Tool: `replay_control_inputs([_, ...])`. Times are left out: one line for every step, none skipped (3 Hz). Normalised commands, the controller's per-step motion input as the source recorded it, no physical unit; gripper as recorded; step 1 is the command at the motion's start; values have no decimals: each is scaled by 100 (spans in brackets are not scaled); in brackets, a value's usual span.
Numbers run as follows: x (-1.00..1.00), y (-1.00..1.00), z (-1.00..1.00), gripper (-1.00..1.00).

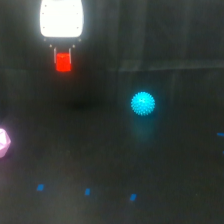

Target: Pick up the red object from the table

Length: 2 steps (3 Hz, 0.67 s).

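1. Upper left of the frame: the white gripper [63, 56] has its fingers clamped on the red object [63, 62].
2. The object hangs directly beneath it (apparently lifted) above the dark table [165, 165].

A glowing white, rounded boxy body carries a claw [63, 56] with thin pale fingers.

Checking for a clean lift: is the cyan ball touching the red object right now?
No. The cyan ball sits well off toward the exterior view's right, with bare table between it and the red object under the gripper.
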Motion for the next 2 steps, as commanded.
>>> replay_control_inputs([72,16,53,-100])
replay_control_inputs([-6,8,23,-83])
